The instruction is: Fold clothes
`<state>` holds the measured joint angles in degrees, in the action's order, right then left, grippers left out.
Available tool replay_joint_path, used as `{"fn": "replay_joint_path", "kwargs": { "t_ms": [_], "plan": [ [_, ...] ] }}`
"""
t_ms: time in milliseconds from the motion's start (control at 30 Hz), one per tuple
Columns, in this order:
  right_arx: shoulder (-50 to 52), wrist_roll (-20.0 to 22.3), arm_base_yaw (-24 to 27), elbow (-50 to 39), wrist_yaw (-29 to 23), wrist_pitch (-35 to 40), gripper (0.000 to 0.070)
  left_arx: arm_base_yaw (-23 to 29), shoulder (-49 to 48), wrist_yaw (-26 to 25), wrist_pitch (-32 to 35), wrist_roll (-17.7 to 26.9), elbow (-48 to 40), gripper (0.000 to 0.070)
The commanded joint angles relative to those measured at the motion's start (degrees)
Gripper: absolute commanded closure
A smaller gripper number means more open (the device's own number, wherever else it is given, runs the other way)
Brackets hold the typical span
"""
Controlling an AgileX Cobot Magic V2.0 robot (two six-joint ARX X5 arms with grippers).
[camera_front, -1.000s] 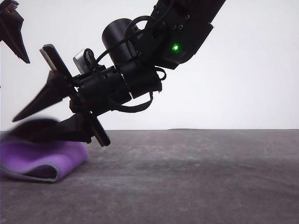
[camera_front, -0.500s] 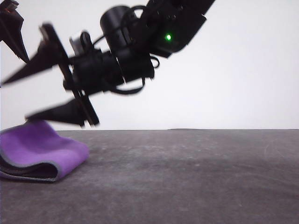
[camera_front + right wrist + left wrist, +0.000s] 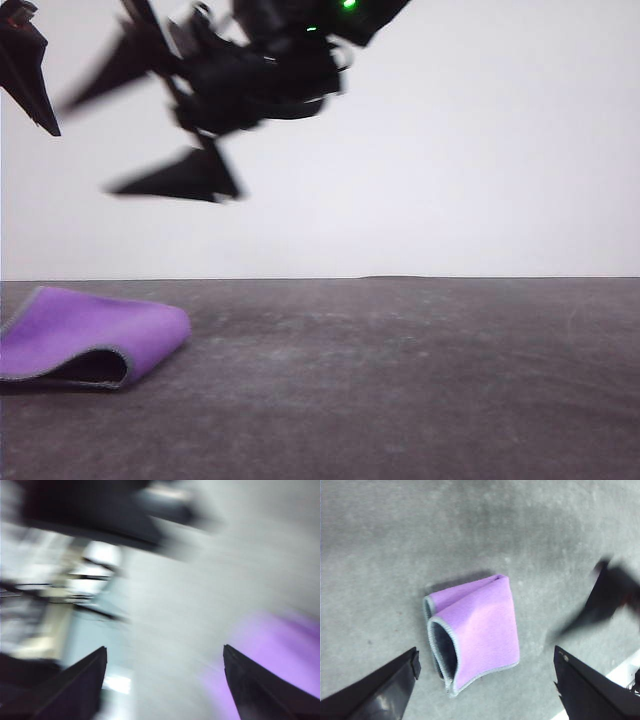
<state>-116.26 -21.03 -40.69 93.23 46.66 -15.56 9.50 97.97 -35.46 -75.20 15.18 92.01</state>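
Grey table [image 3: 420, 380]: right gripper [image 3: 110, 135] raised, jaws apart, above clothes [image 3: 90, 335].

I can read no text, label, brand, number or sign anywhere I look.

Bright even light; right wrist view motion-blurred.

Folded cloth [image 3: 92, 338] lies on table [image 3: 420, 380], front-left.
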Motion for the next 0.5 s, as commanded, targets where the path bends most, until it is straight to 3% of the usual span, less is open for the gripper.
{"fn": "replay_joint_path", "kwargs": {
  "t_ms": [0, 167, 267, 467],
  "plan": [
    [1.77, 12.26, 1.39, 1.46, -4.53, -8.70, 0.0235, 0.41, 0.89, -0.10, -0.12, 0.56, 1.18, 0.0184],
    [7.72, 23.81, 6.47, 1.44, -20.34, -28.00, 0.0235, 0.46, 0.87, -0.94, 0.15, 0.62, 1.17, 0.0184],
    [11.23, 25.43, 9.86, 1.33, -26.28, -32.82, 0.0235, 0.27, 0.87, -0.95, 0.52, 0.80, 1.18, 0.0184],
    [17.76, 25.66, 17.37, 1.26, -29.58, -35.40, 0.0235, 0.97, 0.87, -0.93, 1.08, 0.83, 1.16, 0.0184]
  ]
}}
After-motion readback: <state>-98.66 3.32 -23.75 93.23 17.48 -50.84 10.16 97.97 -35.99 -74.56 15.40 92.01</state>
